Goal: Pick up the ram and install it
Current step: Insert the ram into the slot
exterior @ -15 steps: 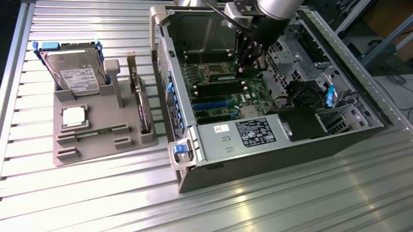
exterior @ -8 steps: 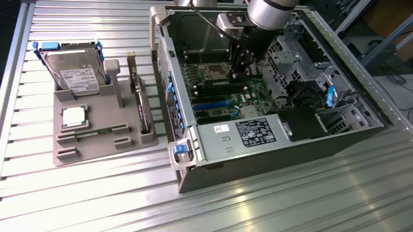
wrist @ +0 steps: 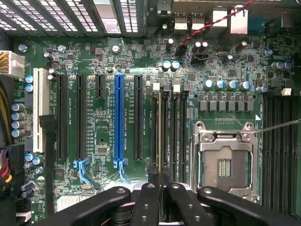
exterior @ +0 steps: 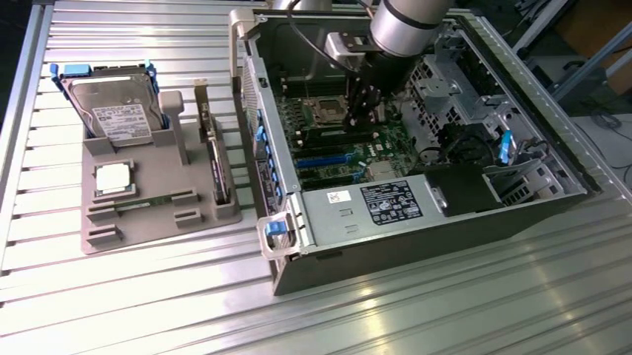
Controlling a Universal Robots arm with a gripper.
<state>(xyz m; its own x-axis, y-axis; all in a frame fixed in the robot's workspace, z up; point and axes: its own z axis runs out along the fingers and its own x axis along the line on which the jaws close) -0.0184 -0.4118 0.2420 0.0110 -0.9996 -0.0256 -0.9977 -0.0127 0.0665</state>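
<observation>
My gripper [exterior: 363,111] reaches down into the open computer case [exterior: 296,148], over the green motherboard [wrist: 103,117]. In the wrist view the black fingertips [wrist: 153,175] stand close together, and the gripper [wrist: 160,172] is shut on the ram [wrist: 160,132]. The ram shows edge-on as a thin brownish line. It runs along one of the black memory slots [wrist: 172,132] beside the empty processor socket [wrist: 225,162]. How deep the ram sits in that slot I cannot tell.
Black, blue and white expansion slots [wrist: 118,117] lie beside the memory slots. On the exterior view's left a grey tray [exterior: 148,229] holds a hard drive [exterior: 118,115], a square processor [exterior: 115,180], an upright dark card [exterior: 215,159] and a thin green strip [exterior: 148,201]. The power supply [exterior: 385,201] fills the case's near side.
</observation>
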